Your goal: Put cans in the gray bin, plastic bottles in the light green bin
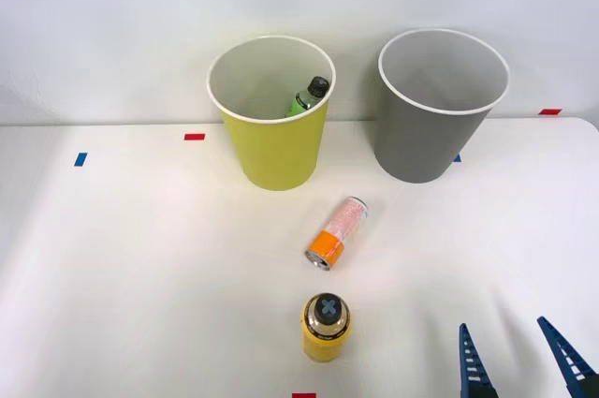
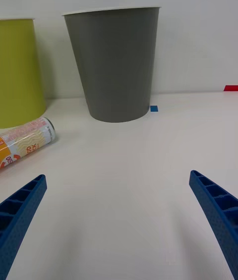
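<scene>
The right gripper (image 1: 518, 359) is seen at the near right corner of the white table (image 1: 122, 267), its two blue ribbed fingers (image 1: 471, 361) spread wide apart with nothing held between them. In the wrist view the same gripper (image 2: 119, 220) is shown open, one finger (image 2: 20, 213) at each lower corner and bare table surface between.

The can (image 1: 336, 232) is lying on its side near the middle of the table, its orange band toward the robot and its pale speckled end pointing toward the bins. It is placed ahead of the gripper and well to the gripper's left, apart from the fingers. In the wrist view the pale end of the can (image 2: 27, 141) is seen beyond the left-hand finger, just in front of the light green bin (image 2: 17, 72).

The yellow bottle (image 1: 325, 326) is standing upright with its black cap on top, nearer the robot than the can and to the left of the gripper, not touched by it.

The green bottle (image 1: 309, 98) is seen leaning inside the light green bin (image 1: 273, 150), black cap uppermost against the inner wall. The gray bin (image 1: 426, 140) is standing upright to the right of the light green one, at the far side of the table, and almost straight ahead of the open gripper; in the wrist view it (image 2: 115, 62) is centred beyond the fingers. Small blue tape marks (image 1: 80, 159) and red tape marks (image 1: 194, 137) are stuck to the table.
</scene>
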Robot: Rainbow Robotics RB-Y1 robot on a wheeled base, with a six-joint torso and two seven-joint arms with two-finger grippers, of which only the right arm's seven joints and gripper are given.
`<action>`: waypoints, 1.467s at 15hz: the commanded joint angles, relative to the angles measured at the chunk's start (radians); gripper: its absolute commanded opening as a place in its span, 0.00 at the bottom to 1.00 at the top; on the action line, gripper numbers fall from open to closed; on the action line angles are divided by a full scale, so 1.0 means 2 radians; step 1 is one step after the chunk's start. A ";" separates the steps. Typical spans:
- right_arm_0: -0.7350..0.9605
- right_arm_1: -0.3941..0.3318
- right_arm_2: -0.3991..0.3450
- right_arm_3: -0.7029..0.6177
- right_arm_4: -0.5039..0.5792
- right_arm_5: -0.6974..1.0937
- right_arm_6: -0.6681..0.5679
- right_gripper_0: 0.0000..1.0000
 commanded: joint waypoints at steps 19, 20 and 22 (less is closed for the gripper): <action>-0.005 -0.239 0.110 0.024 -0.119 -0.112 0.034 1.00; -0.008 -0.259 0.124 0.024 -0.133 -0.123 0.052 1.00; -0.016 -0.295 0.162 0.024 -0.186 -0.135 0.119 1.00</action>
